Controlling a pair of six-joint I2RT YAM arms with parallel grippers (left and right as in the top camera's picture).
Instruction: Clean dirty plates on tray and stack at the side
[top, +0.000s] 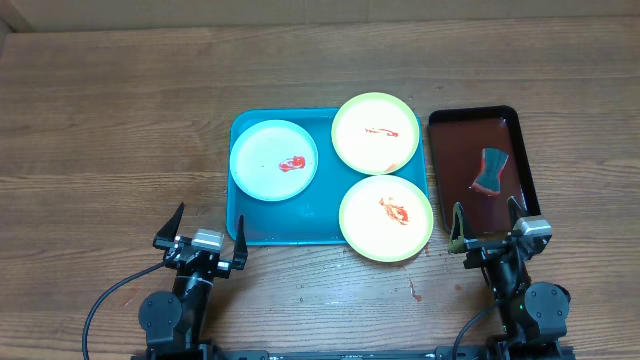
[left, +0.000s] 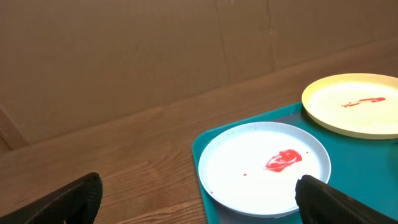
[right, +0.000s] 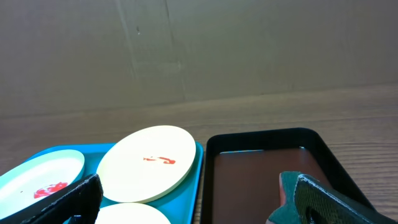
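Observation:
The turquoise tray (top: 280, 222) lies mid-table. A light blue plate with a white centre (top: 274, 160) (left: 264, 168) sits on its left part, smeared red. Two pale yellow-green plates with red smears, one at the back (top: 376, 133) (right: 146, 162) and one at the front (top: 386, 217), overhang the tray's right rim. My left gripper (top: 208, 225) (left: 202, 202) stands open and empty near the tray's front left corner. My right gripper (top: 487, 215) (right: 196, 205) is open and empty at the near end of the dark tray.
A dark brown-red tray (top: 455, 150) (right: 249, 180) lies right of the turquoise one, with a green and reddish sponge (top: 491, 171) (right: 289, 186) in it. Bare wooden tabletop stretches left of the turquoise tray. A small red spot marks the table (top: 412, 290).

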